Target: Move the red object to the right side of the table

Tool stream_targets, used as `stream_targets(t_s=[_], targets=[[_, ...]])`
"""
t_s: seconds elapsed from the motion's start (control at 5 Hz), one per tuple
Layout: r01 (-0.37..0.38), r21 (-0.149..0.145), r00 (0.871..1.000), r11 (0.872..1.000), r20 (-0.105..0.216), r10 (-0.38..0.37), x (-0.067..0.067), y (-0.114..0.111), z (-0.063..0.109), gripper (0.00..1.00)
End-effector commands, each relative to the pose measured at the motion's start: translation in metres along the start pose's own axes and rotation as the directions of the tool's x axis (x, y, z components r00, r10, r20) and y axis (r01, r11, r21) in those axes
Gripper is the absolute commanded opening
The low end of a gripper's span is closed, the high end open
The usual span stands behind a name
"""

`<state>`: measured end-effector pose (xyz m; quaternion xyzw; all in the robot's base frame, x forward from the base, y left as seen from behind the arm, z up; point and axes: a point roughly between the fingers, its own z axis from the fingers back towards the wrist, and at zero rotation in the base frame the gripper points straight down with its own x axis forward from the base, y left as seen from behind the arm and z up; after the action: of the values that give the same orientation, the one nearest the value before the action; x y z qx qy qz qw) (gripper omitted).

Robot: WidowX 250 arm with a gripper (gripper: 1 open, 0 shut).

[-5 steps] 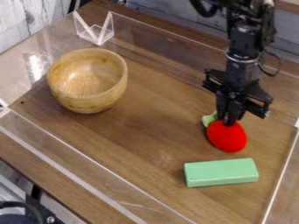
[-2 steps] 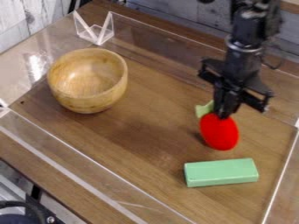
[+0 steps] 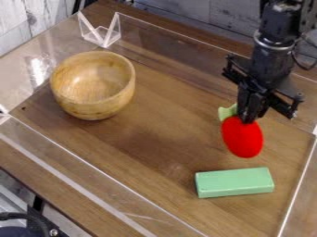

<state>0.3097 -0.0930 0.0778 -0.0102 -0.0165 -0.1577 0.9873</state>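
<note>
The red object (image 3: 243, 137) is a small rounded toy fruit with a green leaf at its top. It hangs just above the table (image 3: 148, 139) near the right side. My gripper (image 3: 254, 115) comes straight down from above and is shut on the fruit's top, with the green leaf showing to the left of the fingers. A faint shadow lies on the wood under the fruit.
A wooden bowl (image 3: 92, 84) stands at the left. A flat green block (image 3: 234, 181) lies in front of the fruit, toward the near edge. Low clear plastic walls (image 3: 292, 199) edge the tabletop, and a clear folded stand (image 3: 99, 30) sits at the back left.
My gripper has closed on the red fruit, lifted it off the wood and carried it a little to the right. Bowl and green block have not moved.
</note>
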Motion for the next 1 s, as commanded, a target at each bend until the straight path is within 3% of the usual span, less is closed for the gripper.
stream_targets(t_s=[0.0,0.2,0.4,0.6,0.8], targets=[[-0.003,0.006,0.997,1.0,0.077,0.002,0.004,0.014,0.011,1.0],[0.003,0.012,0.996,1.0,0.085,-0.004,0.005,0.019,0.013,0.0],[-0.011,0.011,0.996,1.0,0.085,0.01,-0.003,0.035,0.016,1.0],[-0.044,0.019,0.994,0.999,0.103,0.041,-0.012,0.059,0.027,1.0],[-0.097,0.035,0.988,0.995,0.124,0.092,-0.027,0.106,0.039,1.0]])
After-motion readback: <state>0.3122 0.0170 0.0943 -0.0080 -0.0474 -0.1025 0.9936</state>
